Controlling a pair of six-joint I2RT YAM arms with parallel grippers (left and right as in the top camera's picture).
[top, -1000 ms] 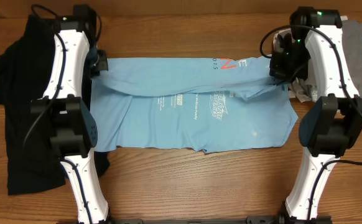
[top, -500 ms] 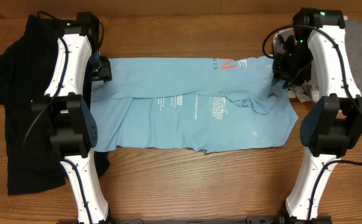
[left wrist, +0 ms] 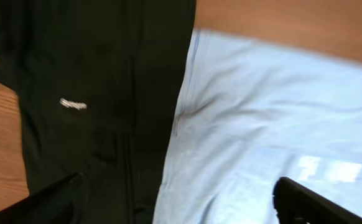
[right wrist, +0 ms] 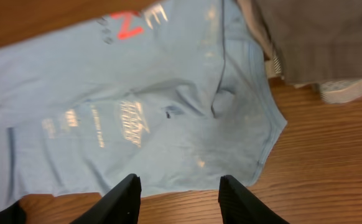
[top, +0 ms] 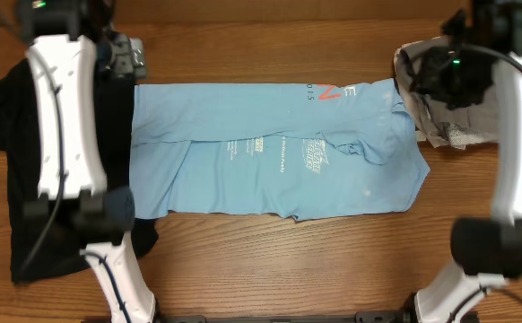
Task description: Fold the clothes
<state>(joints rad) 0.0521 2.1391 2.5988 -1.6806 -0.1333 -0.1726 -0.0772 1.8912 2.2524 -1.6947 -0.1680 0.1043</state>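
Clothes lie spread across a brown wood-grain table (top: 270,256). A soft, thin light blue T-shirt (top: 279,148) sits in the middle, laid out sideways as a broad rectangle. One layer is folded over along a slanting crease, and shallow wrinkles gather toward its right end. Orange and white lettering (top: 328,91) runs near its far edge, and small white print marks its centre. In the right wrist view the same blue cloth (right wrist: 137,106) looks smooth with a faint sheen, and its hem curves at the corner.

A matte black shirt (top: 19,188) lies rumpled at the left, partly under the left arm, and its edge meets the blue one's left side. The left wrist view shows its dark folds (left wrist: 106,93) and a small white chest logo (left wrist: 73,104).

Grey pieces (top: 463,121) are heaped at the right, touching the blue shirt's far right corner. They are a dull grey fabric (right wrist: 318,37) with a pale, ribbed-looking edge.

The left gripper (left wrist: 179,180) hangs over the seam between black and blue, its dark fingers spread wide with nothing between them. The right gripper (right wrist: 180,183) hangs above the grey heap, its fingers parted and holding nothing.
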